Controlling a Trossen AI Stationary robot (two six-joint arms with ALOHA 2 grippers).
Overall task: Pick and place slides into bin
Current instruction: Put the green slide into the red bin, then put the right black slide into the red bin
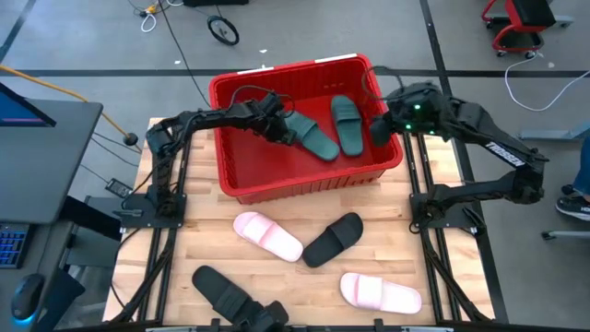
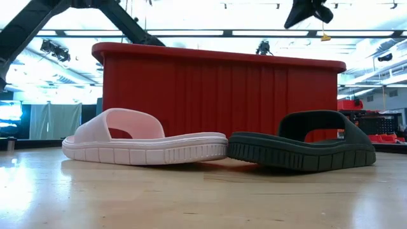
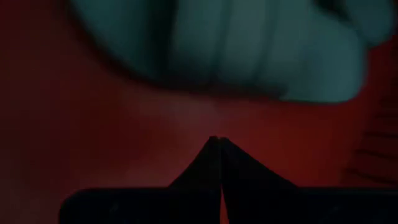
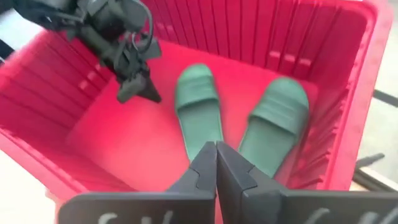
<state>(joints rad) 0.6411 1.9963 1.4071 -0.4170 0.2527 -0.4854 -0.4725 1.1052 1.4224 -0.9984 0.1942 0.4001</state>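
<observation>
the large red plastic bin (image 1: 309,180) with ribbed lattice walls stands at the far end of the pale wooden counter (image 1: 406,249). inside the bin lie 2 dark green rubber slides: one (image 1: 313,136) near its middle, the other (image 1: 348,123) just beside it toward the right wall. the left gripper (image 1: 274,126) hangs inside the bin, close beside the middle green slide, its fingers (image 3: 217,168) clenched together on nothing. the right gripper (image 1: 380,129) sits over the bin's right rim, its fingers (image 4: 214,165) also pressed together and empty.

in front of the bin, out on the counter, lie 4 more slides: a pale pink slide (image 1: 267,235) and a black slide (image 1: 334,240) nearest the bin and touching heel to heel, a second pale pink slide (image 1: 380,292) farther from the bin, and a second black slide (image 1: 219,288) at the counter's near edge.
</observation>
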